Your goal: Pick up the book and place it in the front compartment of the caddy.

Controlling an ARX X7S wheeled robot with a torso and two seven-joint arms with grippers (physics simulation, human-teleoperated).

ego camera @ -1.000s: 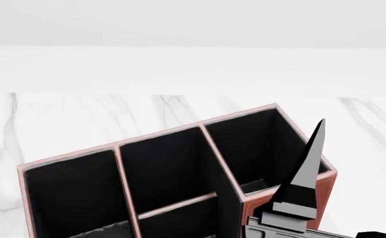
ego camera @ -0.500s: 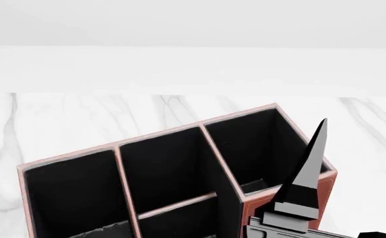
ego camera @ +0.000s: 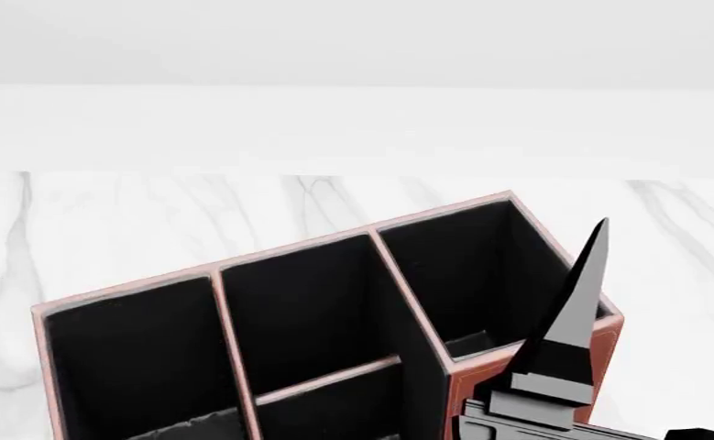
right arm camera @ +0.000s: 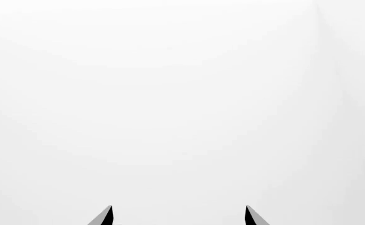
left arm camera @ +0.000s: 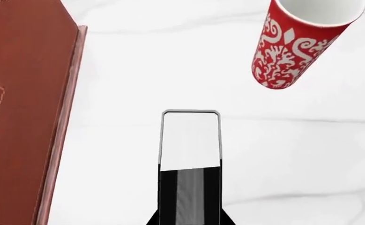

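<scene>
The black book [left arm camera: 189,140] shows its white page edge in the left wrist view, sticking out from my left gripper [left arm camera: 190,220], which is shut on it. It hangs over the marble table next to the caddy's reddish-brown outer wall [left arm camera: 26,93]. In the head view the caddy [ego camera: 295,246] shows three black-lined back compartments and a lower front one behind a low divider [ego camera: 327,378]. The left gripper and book are out of the head view. My right gripper [ego camera: 573,312] points up beside the caddy's right end; it is open and empty [right arm camera: 177,215].
A red-and-white patterned mug [left arm camera: 294,47] stands on the marble table [left arm camera: 138,56] a short way from the book. A white wall [ego camera: 357,128] runs behind the table. The right wrist view shows only plain white and my two black fingertips at the bottom edge.
The right gripper's finger has drifted very slightly to the right in the head view. Nothing else has visibly moved.
</scene>
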